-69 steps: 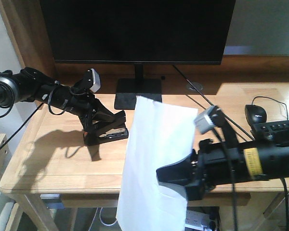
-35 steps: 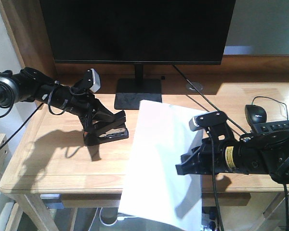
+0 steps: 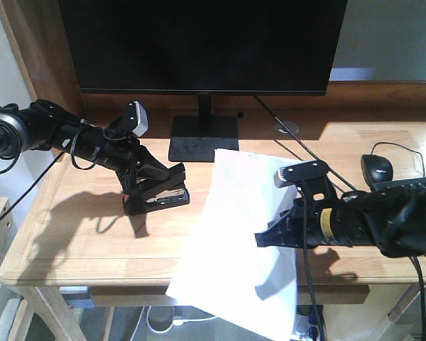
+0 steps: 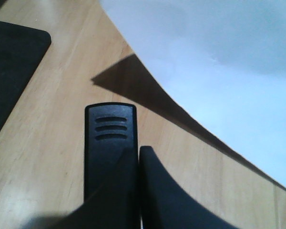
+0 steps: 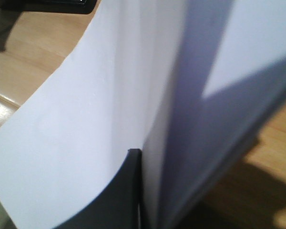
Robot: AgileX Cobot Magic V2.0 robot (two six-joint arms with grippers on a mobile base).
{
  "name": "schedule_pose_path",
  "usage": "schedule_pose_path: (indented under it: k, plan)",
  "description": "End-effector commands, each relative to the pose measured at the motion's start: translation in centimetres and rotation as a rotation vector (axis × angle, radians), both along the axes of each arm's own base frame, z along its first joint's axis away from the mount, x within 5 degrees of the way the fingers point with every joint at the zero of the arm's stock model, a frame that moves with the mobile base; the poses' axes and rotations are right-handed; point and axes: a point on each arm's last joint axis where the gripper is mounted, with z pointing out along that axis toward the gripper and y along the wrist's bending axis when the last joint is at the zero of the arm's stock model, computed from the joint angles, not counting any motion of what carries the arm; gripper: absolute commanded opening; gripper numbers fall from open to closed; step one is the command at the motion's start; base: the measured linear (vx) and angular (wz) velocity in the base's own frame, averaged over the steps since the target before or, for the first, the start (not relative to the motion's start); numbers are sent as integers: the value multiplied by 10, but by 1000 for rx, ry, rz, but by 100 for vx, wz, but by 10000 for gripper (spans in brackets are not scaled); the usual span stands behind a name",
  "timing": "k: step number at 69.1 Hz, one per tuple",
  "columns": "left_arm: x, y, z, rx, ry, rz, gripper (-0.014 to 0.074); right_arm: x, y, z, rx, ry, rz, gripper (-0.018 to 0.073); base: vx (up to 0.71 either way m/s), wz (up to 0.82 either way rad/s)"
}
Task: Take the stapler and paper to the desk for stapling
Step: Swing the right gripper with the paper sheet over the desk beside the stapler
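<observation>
Small black stapler [image 3: 163, 199], left on light-wood plank desk [image 3: 71, 241], clamped in left gripper [image 3: 158, 185]. Thin white paper sheets [image 3: 231, 213], pinched by right gripper [image 3: 264, 239], overhanging near edge. Next, probably: corner into stapler.

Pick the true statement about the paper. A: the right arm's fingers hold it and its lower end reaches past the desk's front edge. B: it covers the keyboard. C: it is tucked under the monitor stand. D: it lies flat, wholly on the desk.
A: the right gripper pinches the paper, whose lower end extends beyond the front edge of the desk.
</observation>
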Motion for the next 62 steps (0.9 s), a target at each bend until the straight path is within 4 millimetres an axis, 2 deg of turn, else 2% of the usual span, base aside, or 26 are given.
schedule_pose_path:
  k: [1,14,23,37,62]
  plan:
    - [-1,-4,43,-69,-71,7,-6,11,3,13,-1,-58,34,-5,0,0]
    - [-1,-4,43,-69,-71,7,-6,20,6,6,-8,-47,38,-5,0,0]
    - [-1,-4,43,-69,-71,7,-6,21,7,8,-2,-53,44,-5,0,0]
    - [-1,-4,43,-69,-71,7,-6,18,20,16,69,-47,201,-5,0,0]
    - [-1,-4,43,-69,-71,7,-6,24,17,17,46,-78,152,-5,0,0]
